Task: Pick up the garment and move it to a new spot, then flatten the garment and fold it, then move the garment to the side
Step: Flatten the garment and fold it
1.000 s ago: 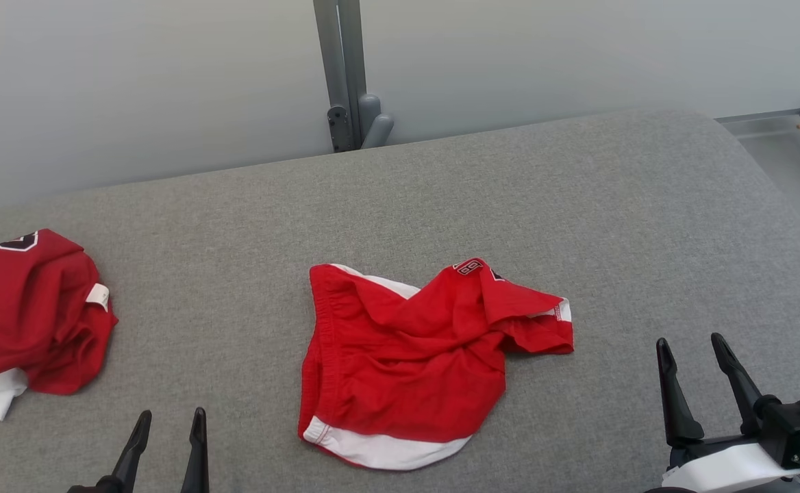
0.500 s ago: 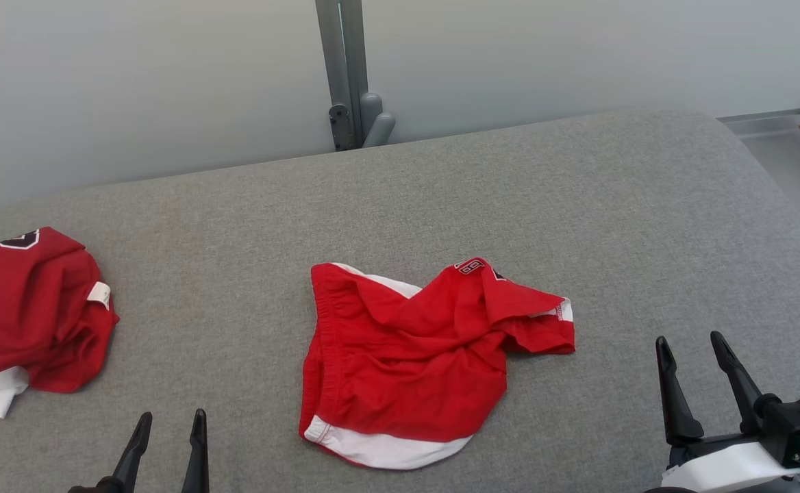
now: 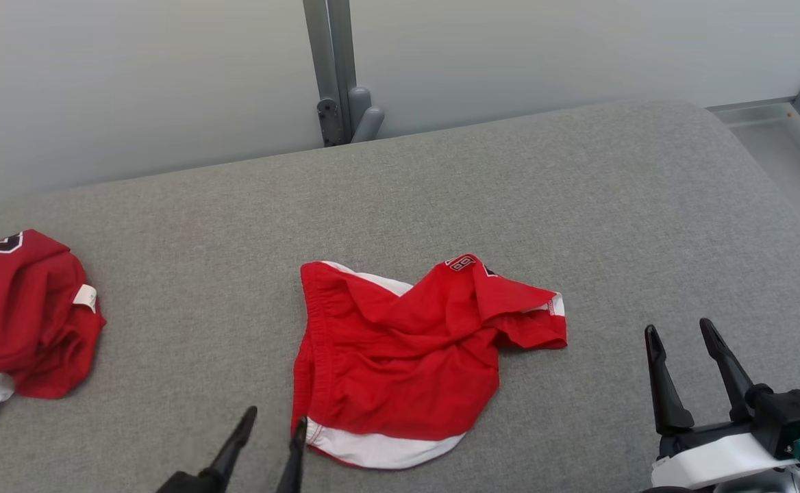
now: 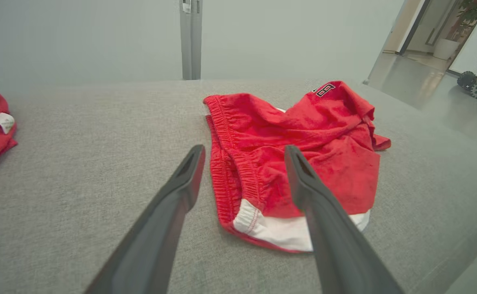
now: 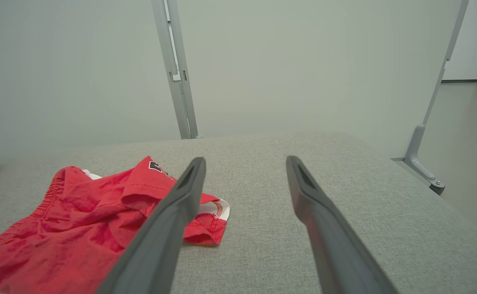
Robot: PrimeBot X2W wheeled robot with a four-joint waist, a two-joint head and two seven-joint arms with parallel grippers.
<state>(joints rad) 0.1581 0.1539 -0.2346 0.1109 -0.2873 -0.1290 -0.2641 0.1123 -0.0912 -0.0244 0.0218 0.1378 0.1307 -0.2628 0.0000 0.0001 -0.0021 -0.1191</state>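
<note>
Grey fabric tabletop (image 3: 578, 205), crumpled red shorts with white hem (image 3: 400, 363) at centre, second red bundled garment (image 3: 23, 322) at nine o'clock, right gripper (image 3: 677, 326) at four o'clock, spread and empty, left gripper (image 3: 275, 414) at seven o'clock beside the hem, spread, empty

Soft, cool, even light fills the room, bright enough that colours read clean. The red shorts (image 3: 400, 370) throw only a thin, faint shadow at their edges onto the grey fabric table (image 3: 578, 205), whose weave stays sharp around them. Behind the shorts the pale wall (image 3: 133, 89) looks milky and hazy, most of all from the wrist cameras. Right of the shorts, in the left wrist view, the glossy floor (image 4: 414, 85) carries a warm sheen. Beyond the shorts the metal post (image 5: 175, 69) leans, bent by the wide lens.
</note>
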